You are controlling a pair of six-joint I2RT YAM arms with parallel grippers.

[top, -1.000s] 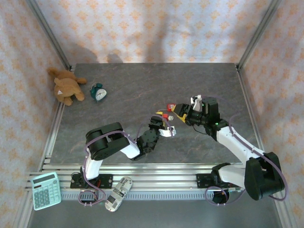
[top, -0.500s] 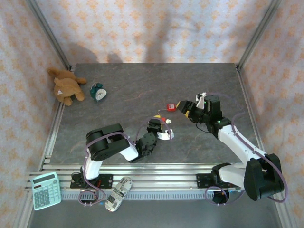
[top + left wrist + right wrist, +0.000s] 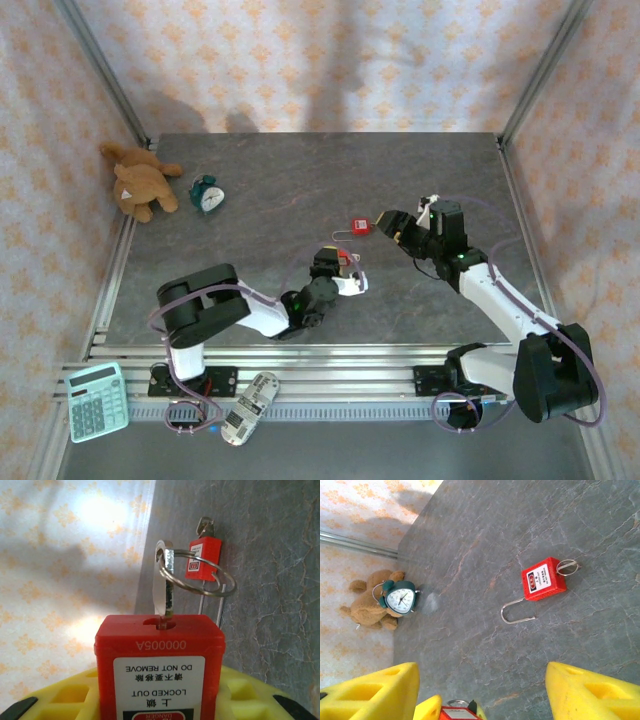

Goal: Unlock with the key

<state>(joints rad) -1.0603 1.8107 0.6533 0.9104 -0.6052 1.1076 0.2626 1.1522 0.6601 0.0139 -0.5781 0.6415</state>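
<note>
The red padlock (image 3: 159, 650) is clenched keyway-up in the left jaws, seemingly so its key (image 3: 167, 586) is presented to the released right jaws.

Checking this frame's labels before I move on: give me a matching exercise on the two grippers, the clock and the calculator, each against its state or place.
Things:
1. left gripper
2. right gripper
3. clock
4. calculator

States or places:
A. open, holding nothing
B. beside the teddy
C. at the near left corner
D. shut on a padlock

Pairs: 1-D, 2-A, 3-B, 4-C.
</note>
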